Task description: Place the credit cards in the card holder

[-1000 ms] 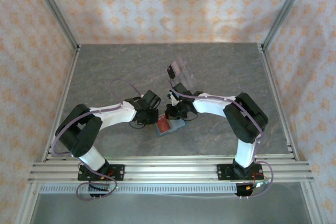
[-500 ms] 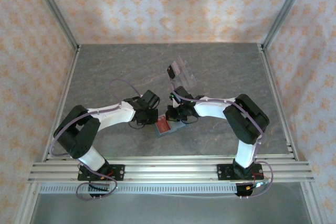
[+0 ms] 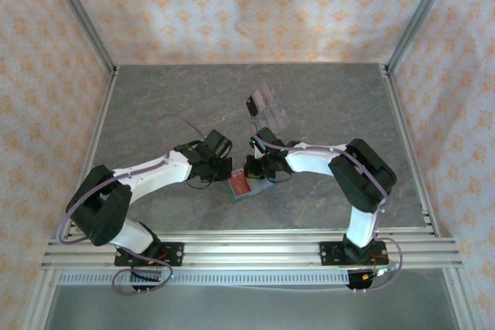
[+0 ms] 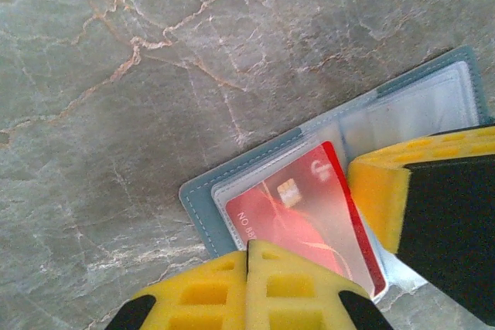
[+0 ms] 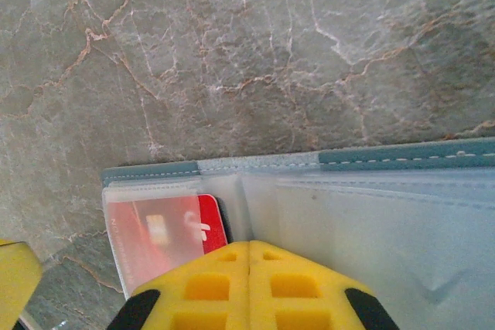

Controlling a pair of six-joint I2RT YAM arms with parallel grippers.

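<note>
The card holder (image 4: 199, 205) lies open on the grey table, teal edge round clear sleeves (image 5: 371, 222); in the top view it is the card holder (image 3: 258, 188) between the two wrists. A red credit card (image 4: 305, 210) sits in its left sleeve, one long edge of the red card (image 5: 210, 222) poking out bright by the fold. My left gripper (image 4: 248, 243) is shut, its tips over the card's near edge. My right gripper (image 5: 249, 245) is shut, its tips over the fold beside the card. Both grippers, left (image 3: 221, 171) and right (image 3: 260, 170), flank the red card (image 3: 240, 185).
A clear ridged tray (image 3: 274, 106) stands tilted behind the right wrist, a dark card (image 3: 252, 104) at its left end. The right gripper's yellow pad (image 4: 387, 195) crowds the holder's right half. Metal frame posts and a rail bound the table.
The left arm's elbow has swung out to the left and lower, and its wrist has shifted slightly left. The right arm, the holder and the red card stay put.
</note>
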